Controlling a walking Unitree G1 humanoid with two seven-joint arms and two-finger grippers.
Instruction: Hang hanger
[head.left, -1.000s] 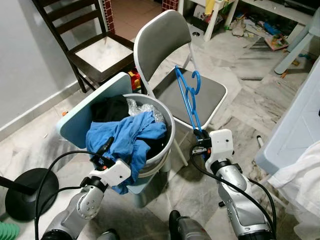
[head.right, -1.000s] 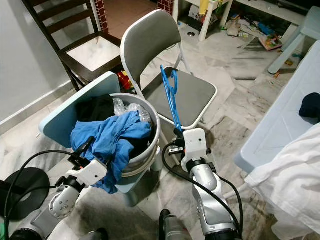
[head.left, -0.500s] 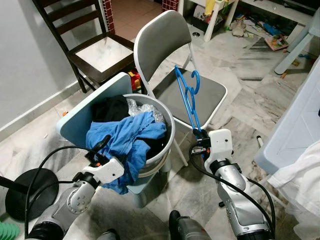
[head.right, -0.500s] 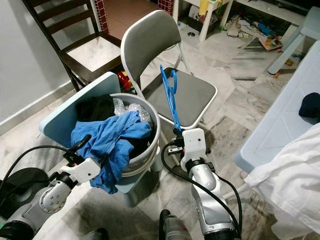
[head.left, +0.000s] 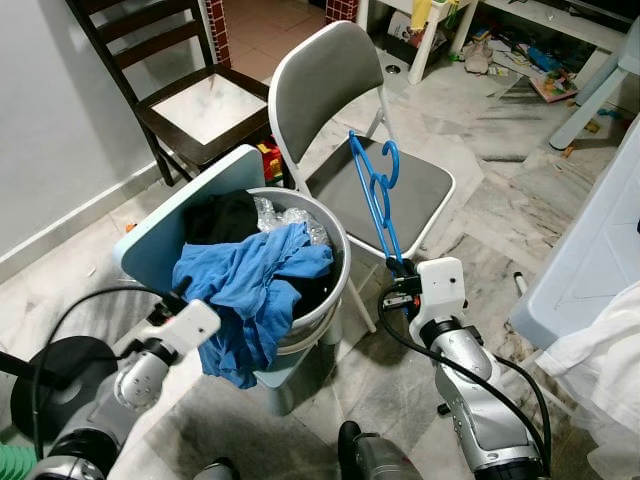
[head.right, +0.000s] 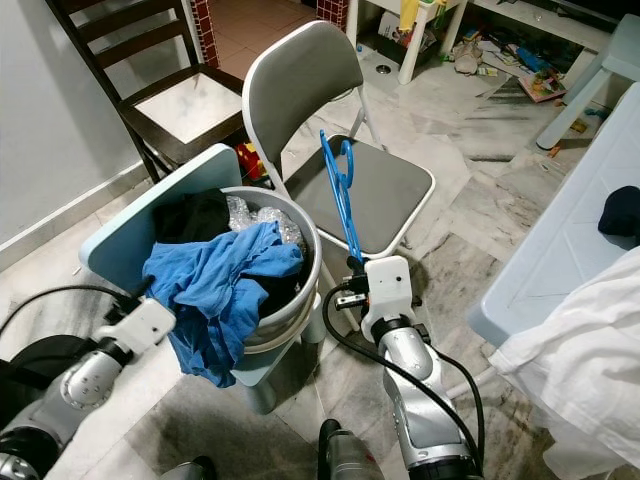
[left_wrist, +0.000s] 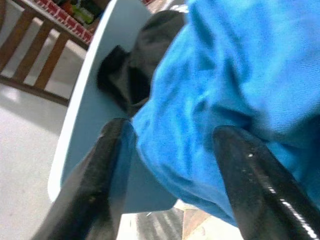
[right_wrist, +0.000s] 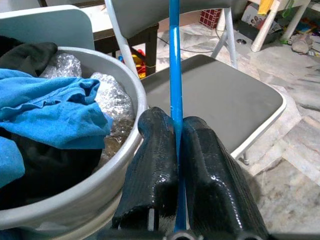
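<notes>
A blue plastic hanger stands upright in front of the grey folding chair, its hook at the top. My right gripper is shut on the hanger's lower bar, and the right wrist view shows both fingers pressed against the blue bar. My left gripper is open beside the blue cloth that spills over the rim of the grey bucket. Its two fingers frame the cloth without gripping it.
The bucket stands on a pale blue child's chair. A dark wooden chair is behind it. A pale blue table with white cloth is on the right. Clutter lies at the far back. A black round base sits at the left.
My left arm has moved to the left, its fingers still at the blue cloth. The right gripper and hanger have stayed put.
</notes>
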